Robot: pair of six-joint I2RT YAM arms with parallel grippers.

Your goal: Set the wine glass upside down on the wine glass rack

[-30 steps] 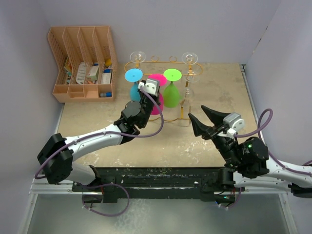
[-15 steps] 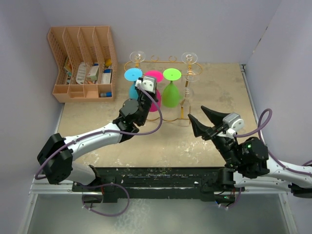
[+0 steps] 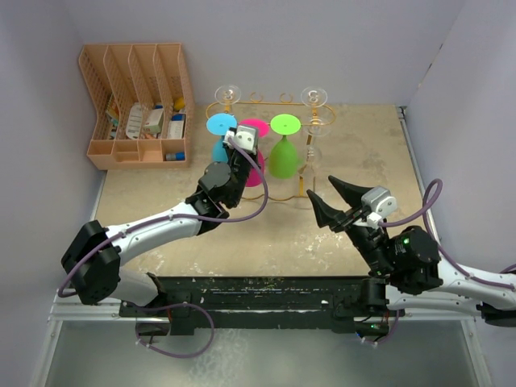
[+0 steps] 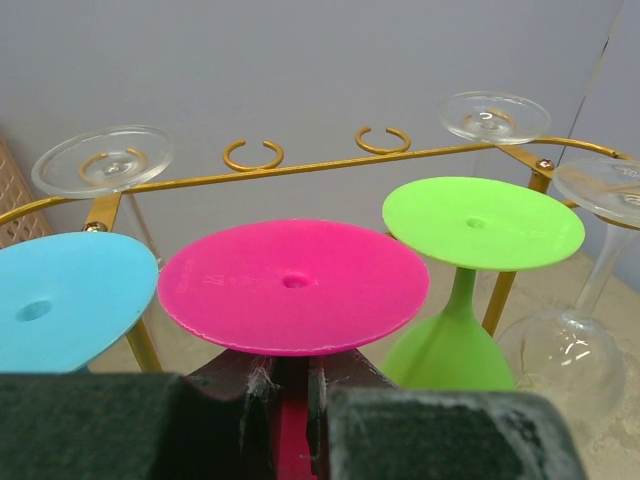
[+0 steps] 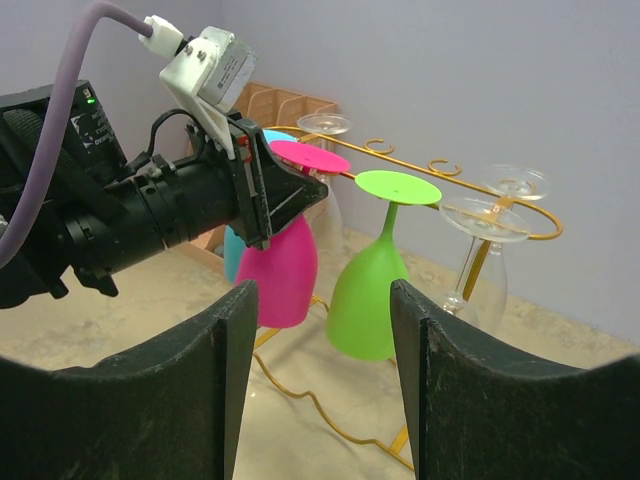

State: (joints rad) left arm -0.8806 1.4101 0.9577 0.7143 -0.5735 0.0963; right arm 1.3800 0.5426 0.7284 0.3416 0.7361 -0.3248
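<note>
My left gripper (image 3: pixel 246 160) is shut on the stem of the pink wine glass (image 3: pixel 256 128), holding it upside down, foot on top. The glass is at the front of the gold wine glass rack (image 3: pixel 270 101), between a blue glass (image 3: pixel 220 124) and a green glass (image 3: pixel 284 123). In the left wrist view the pink foot (image 4: pixel 295 285) sits just above my left gripper (image 4: pixel 290 395); whether it rests on the rail (image 4: pixel 300 170) I cannot tell. My right gripper (image 3: pixel 322 190) stands open and empty in front of the rack's right end, facing the pink bowl (image 5: pixel 280 270).
Clear glasses (image 3: pixel 228 93) (image 3: pixel 314 97) hang upside down at the rack's back corners, and another (image 3: pixel 319 129) at its right end. A peach slotted organiser (image 3: pixel 137 105) stands at the back left. Walls close in the left, back and right sides.
My left gripper has carried the pink glass a little to the left. The right arm has shifted slightly left, its jaws still open.
</note>
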